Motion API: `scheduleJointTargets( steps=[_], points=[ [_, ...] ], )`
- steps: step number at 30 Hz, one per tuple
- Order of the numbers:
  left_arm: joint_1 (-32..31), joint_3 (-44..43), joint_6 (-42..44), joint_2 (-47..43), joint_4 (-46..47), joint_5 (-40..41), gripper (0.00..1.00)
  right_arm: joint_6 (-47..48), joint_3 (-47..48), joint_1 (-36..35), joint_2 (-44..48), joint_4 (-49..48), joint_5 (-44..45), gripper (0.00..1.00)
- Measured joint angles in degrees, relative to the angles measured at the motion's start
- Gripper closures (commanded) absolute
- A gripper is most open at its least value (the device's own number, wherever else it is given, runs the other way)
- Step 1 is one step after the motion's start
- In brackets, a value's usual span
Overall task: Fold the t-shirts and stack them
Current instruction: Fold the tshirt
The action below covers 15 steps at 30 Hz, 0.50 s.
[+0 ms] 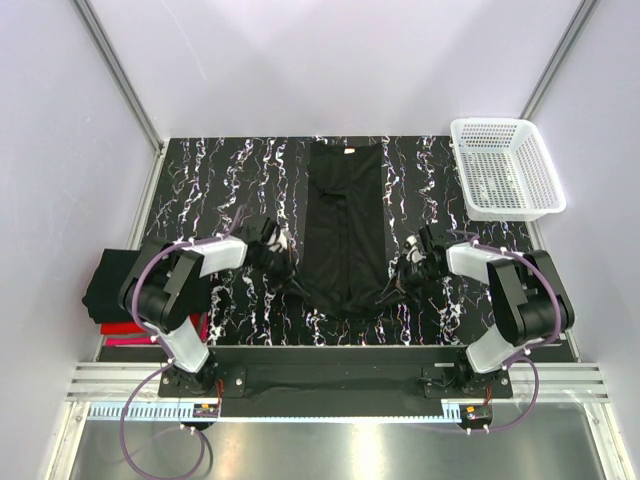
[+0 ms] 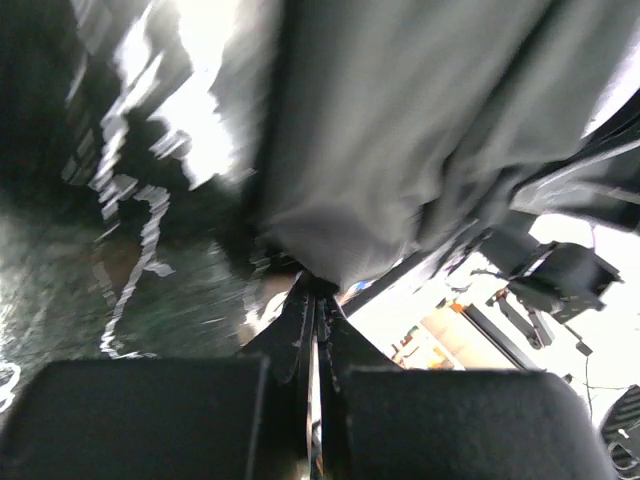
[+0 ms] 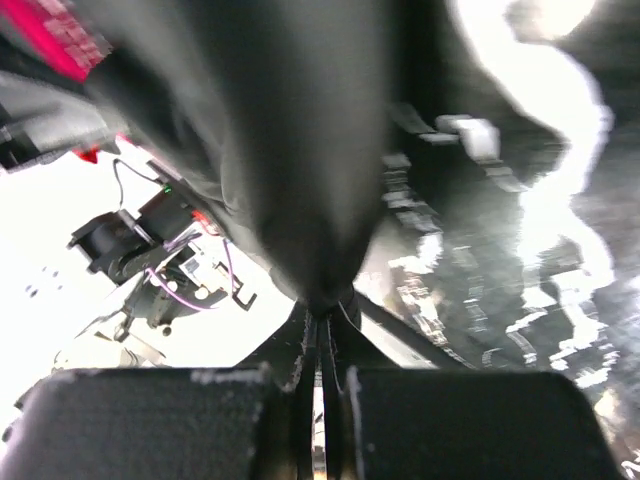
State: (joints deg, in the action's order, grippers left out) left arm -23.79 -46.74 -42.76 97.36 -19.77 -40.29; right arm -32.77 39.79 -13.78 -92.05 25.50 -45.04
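Top external view: a black t-shirt (image 1: 345,225) lies as a long narrow strip down the middle of the dark marbled table (image 1: 220,180), its collar and small white neck label (image 1: 350,151) at the far end. The left gripper (image 1: 285,270) sits at the shirt's near left corner and the right gripper (image 1: 400,283) at its near right corner. In the left wrist view the left gripper's jaws (image 2: 315,300) are pressed together on a pinch of the shirt's cloth (image 2: 400,130). The right wrist view shows the same, jaws (image 3: 322,310) clamped on the shirt's edge (image 3: 300,150). A pile of folded shirts (image 1: 112,288), black over red and pink, rests at the table's near left edge. A white mesh basket (image 1: 513,211) stands at the far right.
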Motion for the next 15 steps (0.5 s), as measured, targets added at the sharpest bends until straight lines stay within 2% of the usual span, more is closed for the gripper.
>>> scheduleJointTargets(
  steps=[9,15],
  points=[
    [3.5,-16.0,4.2,-0.1,-2.4,0.0,1.0,3.1,10.0,3.8,3.7,2.7,-1.6,1.0],
    [4.8,-24.8,5.9,2.7,-4.0,0.1,1.0,4.9,18.8,7.6,-0.3,3.5,-1.5,1.0]
  ],
)
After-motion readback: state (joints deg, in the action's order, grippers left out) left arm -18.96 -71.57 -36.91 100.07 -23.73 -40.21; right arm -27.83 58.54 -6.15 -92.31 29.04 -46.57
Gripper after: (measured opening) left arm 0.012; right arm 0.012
